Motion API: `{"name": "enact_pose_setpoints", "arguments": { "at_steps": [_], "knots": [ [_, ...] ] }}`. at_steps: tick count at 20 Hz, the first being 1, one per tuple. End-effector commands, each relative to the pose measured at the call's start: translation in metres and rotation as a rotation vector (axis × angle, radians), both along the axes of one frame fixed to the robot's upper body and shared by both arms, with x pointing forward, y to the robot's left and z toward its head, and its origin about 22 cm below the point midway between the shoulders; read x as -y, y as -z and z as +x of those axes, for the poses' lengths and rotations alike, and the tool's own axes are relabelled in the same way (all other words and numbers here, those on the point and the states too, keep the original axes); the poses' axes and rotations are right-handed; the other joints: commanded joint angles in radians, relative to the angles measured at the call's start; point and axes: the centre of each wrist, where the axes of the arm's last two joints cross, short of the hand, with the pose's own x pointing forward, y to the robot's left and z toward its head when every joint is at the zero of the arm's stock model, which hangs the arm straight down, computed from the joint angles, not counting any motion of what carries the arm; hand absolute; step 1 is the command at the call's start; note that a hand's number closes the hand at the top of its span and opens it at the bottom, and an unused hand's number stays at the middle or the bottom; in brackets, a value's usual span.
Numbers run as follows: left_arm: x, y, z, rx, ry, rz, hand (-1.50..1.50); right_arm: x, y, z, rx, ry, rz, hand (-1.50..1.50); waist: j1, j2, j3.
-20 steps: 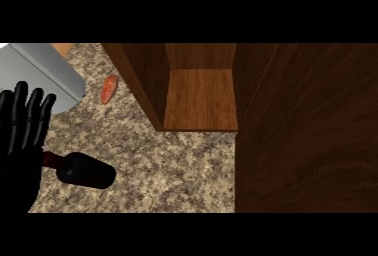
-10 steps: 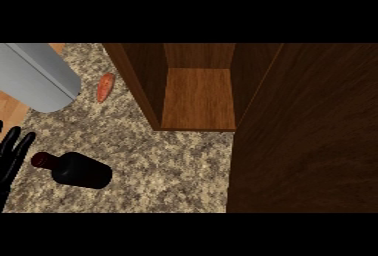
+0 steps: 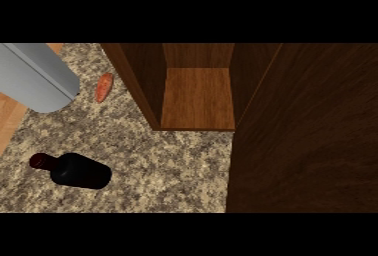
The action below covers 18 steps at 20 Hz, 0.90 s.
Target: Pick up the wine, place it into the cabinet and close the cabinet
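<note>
One dark glass wine bottle with a dark red cap is what you have before you, and it stands on the speckled granite bench apart from everything else. Take the open wooden cabinet as your landmark: the bottle is below and to the left of its opening, well apart from it, with bare stone between the two. From this steep angle you look down along the bottle, its cap pointing toward the left edge of the view and its body toward the cabinet.

The cabinet shows a lighter brown shelf floor between darker side walls. Its wide dark wooden door stands open to the right of the opening and fills the right part of the view from top to bottom.

To the left of the cabinet, near its left wall, you see a small orange carrot lying on the bench. Further left of that, a large grey cylinder slants in from the upper left corner. Neither of your hands shows in the view, so how they are held cannot be told, and nothing has hold of the bottle.
</note>
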Motion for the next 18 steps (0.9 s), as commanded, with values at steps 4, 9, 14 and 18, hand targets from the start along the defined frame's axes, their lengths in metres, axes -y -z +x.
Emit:
{"name": "enact_pose_setpoints", "arguments": {
  "at_steps": [4, 9, 14, 18],
  "knots": [
    [-0.008, -0.031, -0.014, -0.015, 0.027, 0.005, -1.50, -0.019, -0.034, -0.009, 0.025, -0.020, 0.008, -1.50, 0.003, 0.001, 0.000],
    [0.006, -0.030, -0.019, -0.061, -0.003, -0.008, -1.50, -0.007, -0.057, -0.033, 0.010, -0.020, 0.019, -1.50, -0.007, -0.002, 0.000],
    [-0.003, -0.038, 0.008, -0.041, -0.042, 0.012, -1.50, -0.015, -0.060, -0.021, 0.020, -0.009, 0.021, -1.50, -0.015, 0.003, 0.000],
    [0.004, -0.026, 0.006, -0.082, -0.036, 0.019, -1.50, -0.011, -0.078, -0.024, 0.029, -0.022, 0.017, -1.50, -0.016, 0.001, 0.000]
  ]
}}
